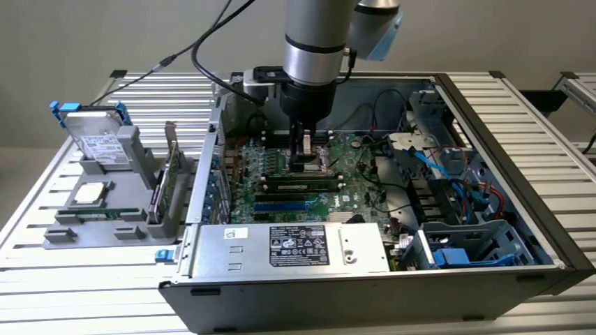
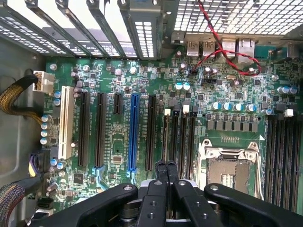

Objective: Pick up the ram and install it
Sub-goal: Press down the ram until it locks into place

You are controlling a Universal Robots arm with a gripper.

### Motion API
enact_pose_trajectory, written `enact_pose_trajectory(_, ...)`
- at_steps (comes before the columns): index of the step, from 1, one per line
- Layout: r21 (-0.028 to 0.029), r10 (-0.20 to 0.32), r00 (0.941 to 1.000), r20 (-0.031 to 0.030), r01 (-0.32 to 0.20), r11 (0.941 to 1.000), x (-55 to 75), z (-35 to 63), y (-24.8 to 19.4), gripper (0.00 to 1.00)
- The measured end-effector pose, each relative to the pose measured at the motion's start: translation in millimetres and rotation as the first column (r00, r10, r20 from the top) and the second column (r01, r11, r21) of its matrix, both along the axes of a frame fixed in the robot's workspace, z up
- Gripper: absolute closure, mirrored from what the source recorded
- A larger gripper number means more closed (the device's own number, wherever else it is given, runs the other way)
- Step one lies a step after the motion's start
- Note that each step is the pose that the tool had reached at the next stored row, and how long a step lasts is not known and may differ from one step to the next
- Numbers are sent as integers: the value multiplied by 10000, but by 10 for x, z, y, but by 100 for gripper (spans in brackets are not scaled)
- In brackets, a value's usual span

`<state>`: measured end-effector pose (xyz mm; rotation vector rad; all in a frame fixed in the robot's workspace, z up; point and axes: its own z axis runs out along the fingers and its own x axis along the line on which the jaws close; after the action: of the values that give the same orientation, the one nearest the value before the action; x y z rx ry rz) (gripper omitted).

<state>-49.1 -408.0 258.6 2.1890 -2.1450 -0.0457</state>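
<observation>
The ram (image 1: 298, 185), a narrow green stick with black chips, stands on edge in a memory slot on the motherboard (image 1: 354, 174) inside the open computer case. My gripper (image 1: 306, 166) hangs straight above the stick's middle, fingertips just over its top edge; I cannot tell whether they touch it. In the wrist view the two black fingers (image 2: 161, 166) are pressed together, shut, with nothing visible between them. They line up with the row of black memory slots (image 2: 180, 137) beside the processor socket (image 2: 227, 165). The stick is partly hidden under the gripper there.
A power supply (image 1: 289, 246) fills the case's near edge and a drive cage with blue cables (image 1: 465, 244) sits at the exterior view's right. Outside the case, on the left, a grey holder carries a hard drive (image 1: 93, 139), a silver processor (image 1: 91, 194) and an expansion card (image 1: 167, 174). A red wire (image 2: 227, 56) loops near the rear ports.
</observation>
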Motion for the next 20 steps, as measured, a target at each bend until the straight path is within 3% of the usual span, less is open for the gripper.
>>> enact_pose_trajectory(5, 1, -629, 9980, 62, 629, 9980, 0, 1, 0, 90)
enact_pose_trajectory(10, 9, -1277, 9918, 114, 1277, 9918, 0, 1, 0, 90)
enact_pose_trajectory(15, 19, -1954, 9806, 162, 1954, 9807, 0, 1, 0, 90)
enact_pose_trajectory(20, 31, -2643, 9642, 212, 2643, 9644, 0, 1, 0, 90)
